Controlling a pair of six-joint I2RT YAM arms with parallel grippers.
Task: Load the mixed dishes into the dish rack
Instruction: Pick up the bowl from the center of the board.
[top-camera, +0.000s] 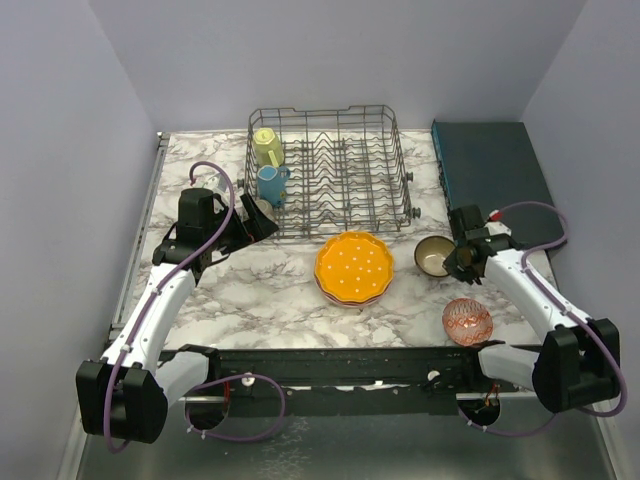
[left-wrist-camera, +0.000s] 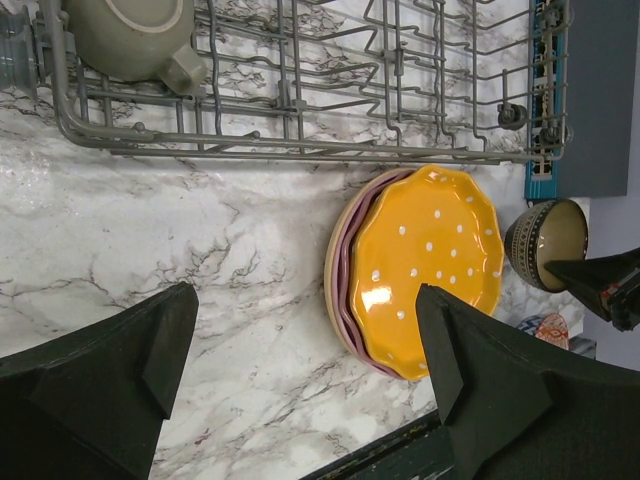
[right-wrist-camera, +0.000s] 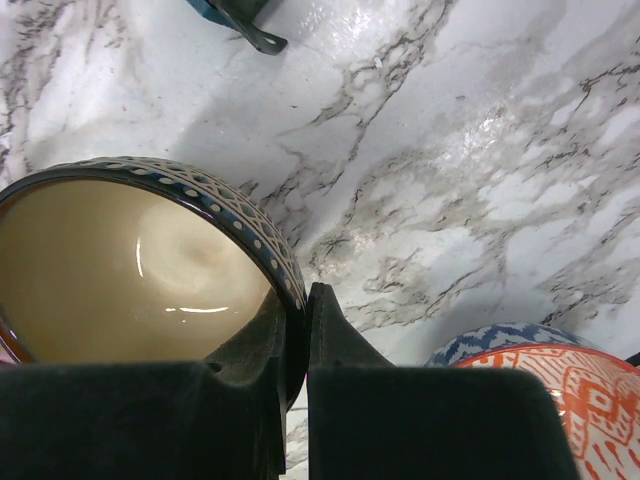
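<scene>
The grey wire dish rack (top-camera: 340, 170) stands at the back centre. It holds a yellow mug (top-camera: 267, 147) and a blue mug (top-camera: 271, 184). A grey-olive mug (left-wrist-camera: 130, 35) lies in its near left corner. My left gripper (top-camera: 256, 222) is open and empty just in front of that corner, above bare table (left-wrist-camera: 305, 310). An orange dotted plate (top-camera: 352, 266) lies on a pink plate (left-wrist-camera: 345, 290). My right gripper (top-camera: 457, 260) is shut on the rim of the dark brown bowl (top-camera: 434, 256), one finger inside and one outside (right-wrist-camera: 305, 300). A red-patterned bowl (top-camera: 467, 321) sits in a blue-white bowl (right-wrist-camera: 500, 340).
A flat dark teal box (top-camera: 495, 170) lies at the back right beside the rack. A black rail (top-camera: 330, 365) runs along the table's near edge. Grey walls close in the left, back and right sides.
</scene>
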